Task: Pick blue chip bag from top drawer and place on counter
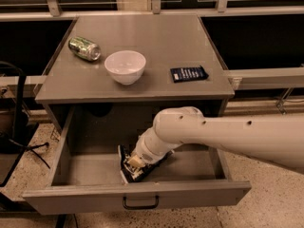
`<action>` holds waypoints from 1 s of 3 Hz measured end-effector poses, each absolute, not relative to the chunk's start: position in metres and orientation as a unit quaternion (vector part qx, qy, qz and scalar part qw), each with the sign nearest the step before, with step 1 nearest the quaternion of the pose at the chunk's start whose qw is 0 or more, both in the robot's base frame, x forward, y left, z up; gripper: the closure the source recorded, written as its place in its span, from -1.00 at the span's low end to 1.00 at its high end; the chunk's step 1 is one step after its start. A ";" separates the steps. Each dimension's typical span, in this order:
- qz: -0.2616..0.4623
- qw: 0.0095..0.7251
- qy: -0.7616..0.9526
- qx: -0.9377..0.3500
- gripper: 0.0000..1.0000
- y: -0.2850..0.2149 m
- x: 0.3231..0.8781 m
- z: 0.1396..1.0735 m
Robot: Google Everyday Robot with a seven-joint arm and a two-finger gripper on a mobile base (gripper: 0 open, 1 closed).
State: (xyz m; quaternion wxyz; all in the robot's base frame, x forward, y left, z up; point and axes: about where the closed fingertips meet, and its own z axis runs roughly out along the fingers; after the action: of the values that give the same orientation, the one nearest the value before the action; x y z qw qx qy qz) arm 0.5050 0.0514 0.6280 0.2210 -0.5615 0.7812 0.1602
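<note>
1. The blue chip bag [145,169] lies in the top drawer [199,193], near the middle of its front edge
2. The gripper [132,164] presses down onto it to take hold; its grip I cannot tell
3. The counter [156,39] above, its destination, holds a bowl [125,66] near the front edge

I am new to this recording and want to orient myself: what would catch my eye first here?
The big white arm reaches from the right into the open top drawer, its gripper down at the blue chip bag. On the counter above sit a white bowl, a green can lying on its side and a flat dark packet.
</note>
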 end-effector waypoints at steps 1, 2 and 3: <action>0.158 0.239 0.777 -0.561 1.00 0.053 0.508 0.648; 0.159 0.264 0.767 -0.563 1.00 0.053 0.512 0.696; 0.156 0.276 0.761 -0.566 1.00 0.052 0.513 0.727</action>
State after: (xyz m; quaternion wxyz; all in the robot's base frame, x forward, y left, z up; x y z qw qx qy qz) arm 0.5125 0.0516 0.7273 0.2760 -0.5660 0.7610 0.1561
